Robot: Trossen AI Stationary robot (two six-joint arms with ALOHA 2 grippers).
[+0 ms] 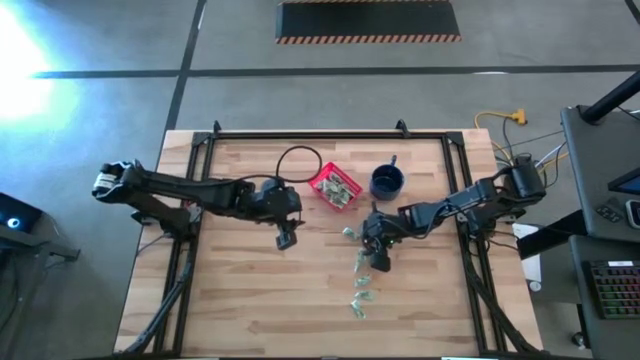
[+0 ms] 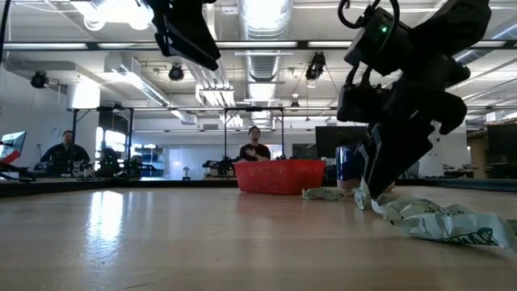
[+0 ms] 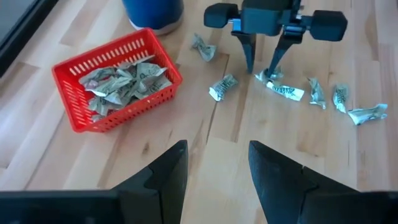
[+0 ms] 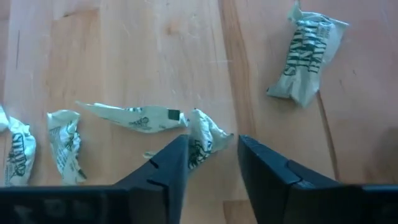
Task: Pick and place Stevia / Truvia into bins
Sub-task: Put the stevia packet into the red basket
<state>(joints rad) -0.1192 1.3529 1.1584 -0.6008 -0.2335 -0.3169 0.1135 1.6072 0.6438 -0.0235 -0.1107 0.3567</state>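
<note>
High view: I see both arms over the wooden table point(image 1: 250, 300), near its middle.
Right gripper point(image 4: 213, 163): fingers down at the table and parted around a crumpled sachet point(image 4: 202, 140); I can't tell whether they grasp it.
Left gripper point(image 1: 286, 240): hanging above the table with fingers apart, nothing in them.
Red basket point(image 3: 74, 112): toward the far edge, beside the blue mug point(image 1: 386, 181), holding several sachets.
Loose sachets point(image 1: 361, 298): strung from the table's middle toward the near edge.
</note>
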